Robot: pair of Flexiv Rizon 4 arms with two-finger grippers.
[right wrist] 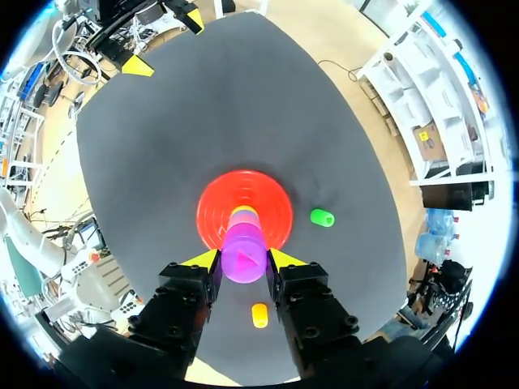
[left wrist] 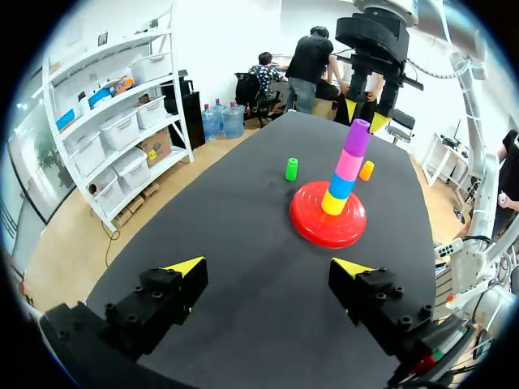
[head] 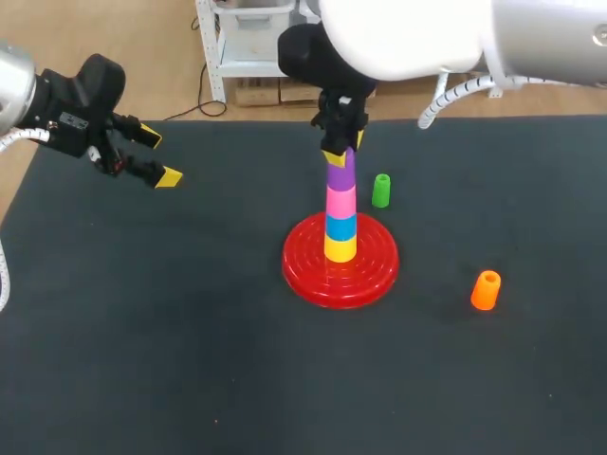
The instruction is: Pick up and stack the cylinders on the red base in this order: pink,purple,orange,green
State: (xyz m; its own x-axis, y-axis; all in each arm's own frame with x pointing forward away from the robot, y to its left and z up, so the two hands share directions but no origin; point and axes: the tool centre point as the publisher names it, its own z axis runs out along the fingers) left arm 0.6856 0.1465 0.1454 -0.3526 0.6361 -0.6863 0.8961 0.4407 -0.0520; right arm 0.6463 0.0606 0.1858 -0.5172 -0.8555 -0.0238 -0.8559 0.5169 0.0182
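Note:
A red base [head: 308, 270] holds a stack: yellow [head: 340, 248] at the bottom, then blue [head: 340, 226], pink [head: 340, 201] and the purple cylinder [head: 341, 173] on top. My right gripper [head: 341, 152] comes down from above and is shut on the purple cylinder [right wrist: 243, 253], one finger on each side. The green cylinder [head: 380, 191] stands behind and right of the base. The orange cylinder [head: 486, 290] stands to the front right. My left gripper [head: 159, 157] hangs open and empty over the far left of the table.
The dark table mat [head: 190, 360] carries nothing besides the base and the two loose cylinders. In the left wrist view the stack [left wrist: 345, 174] stands well ahead of the open left gripper [left wrist: 268, 267].

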